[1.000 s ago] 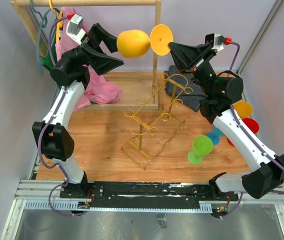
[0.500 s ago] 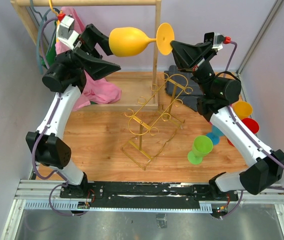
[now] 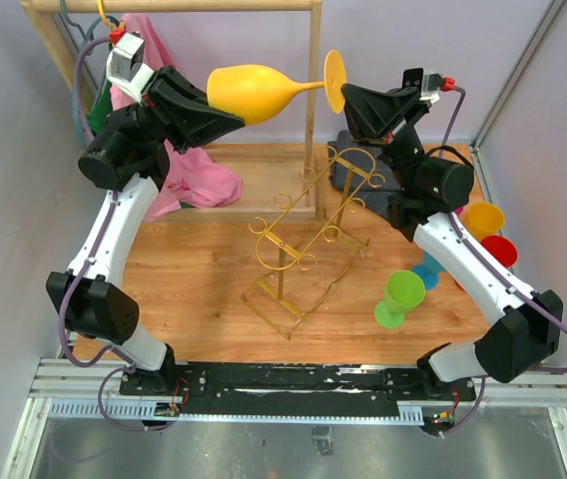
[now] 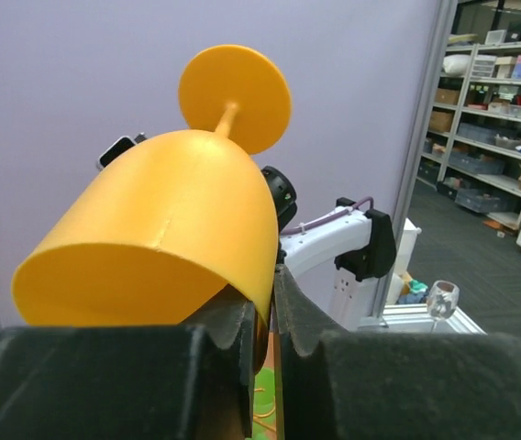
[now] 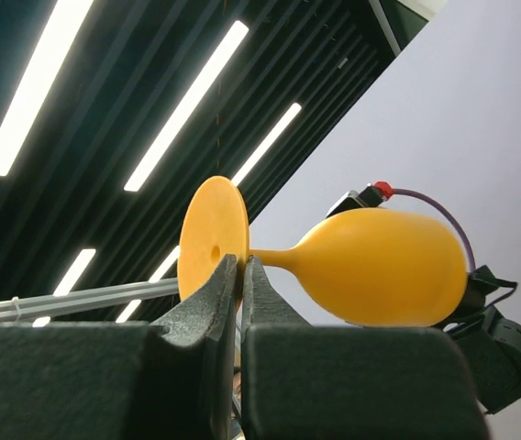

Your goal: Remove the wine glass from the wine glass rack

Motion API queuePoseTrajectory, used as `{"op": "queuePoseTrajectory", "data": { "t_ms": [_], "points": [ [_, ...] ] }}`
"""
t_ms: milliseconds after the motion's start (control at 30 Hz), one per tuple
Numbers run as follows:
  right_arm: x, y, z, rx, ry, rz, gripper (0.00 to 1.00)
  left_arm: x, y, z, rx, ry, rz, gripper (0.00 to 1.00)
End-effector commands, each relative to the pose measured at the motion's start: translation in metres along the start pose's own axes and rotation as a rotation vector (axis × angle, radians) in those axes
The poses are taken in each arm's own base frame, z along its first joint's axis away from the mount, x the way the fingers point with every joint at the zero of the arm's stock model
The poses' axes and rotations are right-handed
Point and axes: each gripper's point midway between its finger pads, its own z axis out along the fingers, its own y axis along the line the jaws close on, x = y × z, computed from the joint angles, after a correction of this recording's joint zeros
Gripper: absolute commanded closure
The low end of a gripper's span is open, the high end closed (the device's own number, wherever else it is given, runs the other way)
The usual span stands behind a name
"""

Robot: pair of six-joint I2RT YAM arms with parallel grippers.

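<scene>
A yellow wine glass [image 3: 254,92] lies sideways in the air, high above the gold wire wine glass rack [image 3: 308,235], clear of its hooks. My left gripper [image 3: 226,115] is shut on the rim of the bowl [image 4: 169,211], one finger inside and one outside, as the left wrist view shows around the left gripper [image 4: 272,293]. My right gripper [image 3: 343,95] is shut on the edge of the round foot [image 5: 210,238], with the right gripper [image 5: 240,270] pinching the disc and the stem running off to the bowl [image 5: 380,266].
A wooden clothes rack [image 3: 313,100] with pink cloth [image 3: 189,175] stands at the back left. A green cup [image 3: 398,296] and blue, red [image 3: 498,249] and yellow [image 3: 483,217] cups sit at the right, with dark cloth [image 3: 363,180] behind the wire rack.
My left gripper, open a second ago beside the bowl, slid over the rim and shut on it. The glass shifted a little left and tilted; the right gripper kept its hold.
</scene>
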Motion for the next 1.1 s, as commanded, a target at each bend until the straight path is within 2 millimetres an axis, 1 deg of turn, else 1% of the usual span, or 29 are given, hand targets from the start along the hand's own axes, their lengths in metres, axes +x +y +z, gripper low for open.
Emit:
{"op": "queuePoseTrajectory", "data": {
  "t_ms": [0, 167, 200, 333, 367, 467, 500, 533, 567, 600, 633, 667, 733, 767, 800, 900, 933, 1000, 1067],
  "points": [
    [-0.003, 0.011, -0.004, -0.053, -0.022, -0.029, 0.99, -0.013, -0.029, 0.007, 0.035, -0.011, 0.053, 0.99],
    [0.002, 0.021, -0.005, -0.083, -0.006, -0.057, 0.99, -0.018, -0.04, 0.01, 0.041, -0.007, 0.071, 1.0],
    [0.003, 0.022, -0.007, -0.084, -0.001, -0.065, 0.95, -0.021, -0.042, 0.012, 0.042, -0.004, 0.086, 1.0],
    [0.007, 0.027, -0.022, -0.073, 0.002, -0.115, 0.5, -0.037, -0.053, 0.018, 0.031, -0.001, 0.181, 1.0],
    [0.007, 0.028, -0.027, -0.065, -0.002, -0.135, 0.4, -0.041, -0.053, 0.019, 0.02, -0.003, 0.201, 1.0],
    [0.005, 0.032, -0.047, -0.014, -0.017, -0.209, 0.16, -0.046, -0.057, 0.022, -0.006, 0.009, 0.251, 1.0],
    [0.002, 0.027, -0.057, 0.039, -0.029, -0.228, 0.01, -0.044, -0.06, 0.022, -0.008, 0.023, 0.256, 1.0],
    [-0.001, 0.028, -0.065, 0.078, -0.04, -0.265, 0.01, -0.042, -0.062, 0.022, -0.007, 0.039, 0.257, 1.0],
    [-0.007, 0.037, -0.073, 0.117, -0.057, -0.326, 0.02, -0.041, -0.064, 0.022, -0.01, 0.054, 0.248, 1.0],
    [-0.012, 0.032, -0.081, 0.18, -0.074, -0.341, 0.01, -0.039, -0.064, 0.022, -0.012, 0.067, 0.245, 1.0],
    [-0.017, 0.041, -0.09, 0.239, -0.087, -0.424, 0.01, -0.04, -0.066, 0.024, -0.013, 0.079, 0.242, 1.0],
    [-0.024, 0.044, -0.098, 0.31, -0.102, -0.488, 0.01, -0.04, -0.067, 0.024, -0.015, 0.092, 0.233, 1.0],
    [-0.029, 0.041, -0.114, 0.498, -0.076, -0.604, 0.01, -0.039, -0.065, 0.028, -0.017, 0.126, 0.183, 1.0],
    [-0.031, 0.044, -0.118, 0.571, -0.066, -0.66, 0.01, -0.038, -0.063, 0.029, -0.017, 0.143, 0.158, 1.0],
    [-0.032, 0.044, -0.124, 0.644, -0.048, -0.711, 0.01, -0.037, -0.061, 0.029, -0.021, 0.154, 0.135, 1.0],
    [-0.039, 0.057, -0.134, 0.795, -0.054, -0.836, 0.02, -0.032, -0.055, 0.028, -0.027, 0.185, 0.094, 1.0],
    [-0.04, 0.064, -0.138, 0.834, -0.066, -0.864, 0.01, -0.03, -0.054, 0.028, -0.027, 0.193, 0.087, 1.0],
    [-0.045, 0.074, -0.145, 0.895, -0.095, -0.921, 0.01, -0.027, -0.045, 0.026, -0.042, 0.202, 0.077, 1.0],
    [-0.045, 0.079, -0.152, 0.927, -0.103, -0.947, 0.01, -0.028, -0.027, 0.026, -0.096, 0.195, 0.056, 1.0]
  ]
}}
